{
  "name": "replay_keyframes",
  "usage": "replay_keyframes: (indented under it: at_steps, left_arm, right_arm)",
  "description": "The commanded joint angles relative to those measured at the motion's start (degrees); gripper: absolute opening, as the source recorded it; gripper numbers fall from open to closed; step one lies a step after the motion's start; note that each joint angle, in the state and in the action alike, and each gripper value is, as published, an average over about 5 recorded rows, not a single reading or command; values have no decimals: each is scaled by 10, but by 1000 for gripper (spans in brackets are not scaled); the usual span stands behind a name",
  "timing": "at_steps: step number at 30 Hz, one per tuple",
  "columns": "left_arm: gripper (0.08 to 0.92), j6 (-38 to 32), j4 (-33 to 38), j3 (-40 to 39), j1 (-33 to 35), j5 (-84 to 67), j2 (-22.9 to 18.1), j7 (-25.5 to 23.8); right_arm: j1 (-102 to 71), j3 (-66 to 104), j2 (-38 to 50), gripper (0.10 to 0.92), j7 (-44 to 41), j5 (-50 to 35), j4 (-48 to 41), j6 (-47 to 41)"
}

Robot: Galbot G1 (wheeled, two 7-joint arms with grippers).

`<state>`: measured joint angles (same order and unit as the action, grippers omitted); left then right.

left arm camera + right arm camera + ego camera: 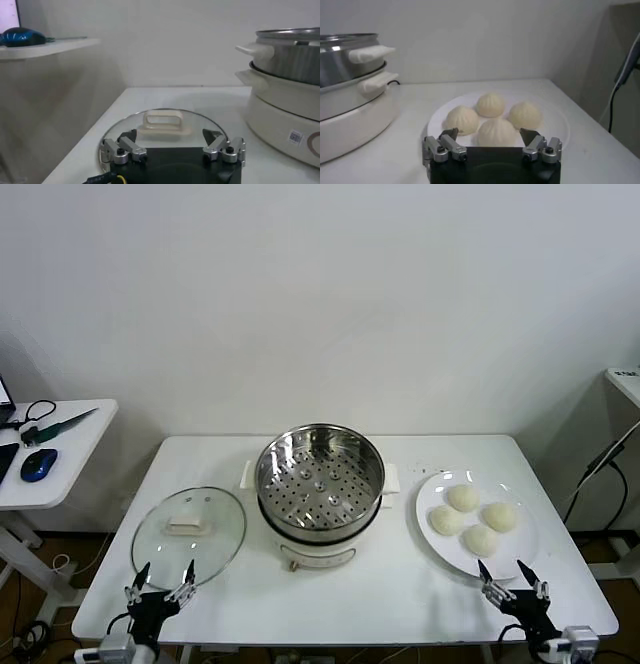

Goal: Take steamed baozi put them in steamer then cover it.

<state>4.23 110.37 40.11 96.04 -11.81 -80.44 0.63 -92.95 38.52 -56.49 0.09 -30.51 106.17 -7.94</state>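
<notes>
Several cream-white baozi (472, 520) lie on a white plate (429, 500) at the table's right; they also show in the right wrist view (495, 131). The uncovered steel steamer (320, 479) stands at the table's middle, its perforated tray empty. The clear glass cover (188, 529) with a whitish handle (163, 122) lies flat on the table to the left. My left gripper (161, 573) is open at the front edge, just short of the cover. My right gripper (506, 570) is open at the front edge, just short of the plate. Both are empty.
A white side table (60, 446) at the far left holds a blue mouse (38, 463) and cables. Another stand (625, 384) with a hanging cable is at the far right. A white wall backs the table (370, 604).
</notes>
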Motion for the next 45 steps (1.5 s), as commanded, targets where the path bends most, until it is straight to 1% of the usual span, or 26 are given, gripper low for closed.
replay_keyframes:
  at_steps: [1,2,6,8,11,15,18,21,25,29,35,45]
  left_arm:
    - [823,0,6,-1,0,1,1,0]
    - [823,0,6,-1,1,1,1,0]
    - [823,-4,9,-5,3,2,0,0]
    - [823,-6,10,-6,5,2,-1,0]
    - [823,-8,11,-8,5,3,-4,0]
    - [823,-10,12,-12,4,4,-6,-1]
    - [823,-11,11,-14,3,6,-7,-2]
    - [823,-12,9,-16,3,9,-7,-4]
    - [823,-14,5,-18,2,10,-7,-5]
    - [823,-14,2,-20,-1,11,-10,-6]
    - [823,-10,1,-19,-10,12,-17,-11]
    - [823,-11,-12,-16,-14,9,-15,-12]
  right_arm:
    - [164,-27,143,823,-44,55,-42,-122]
    - [184,-36,163,823,-63,60,-53,-122]
    - [348,-150,297,823,-190,76,-135,-120]
    - [440,-238,342,823,-252,91,-169,-104]
    - [566,-363,387,823,-367,145,-225,-60]
    - [739,-542,406,823,-537,217,-303,32]
    - [892,-698,392,823,-651,267,-366,116]
    - [1037,-849,359,823,-711,279,-415,155]
    - [1166,-994,294,823,-743,262,-463,155]
    - [1191,-1052,222,823,-737,240,-506,138]
    - [1149,-1042,127,823,-711,251,-591,121]
    - [1060,-978,38,823,-681,284,-687,112]
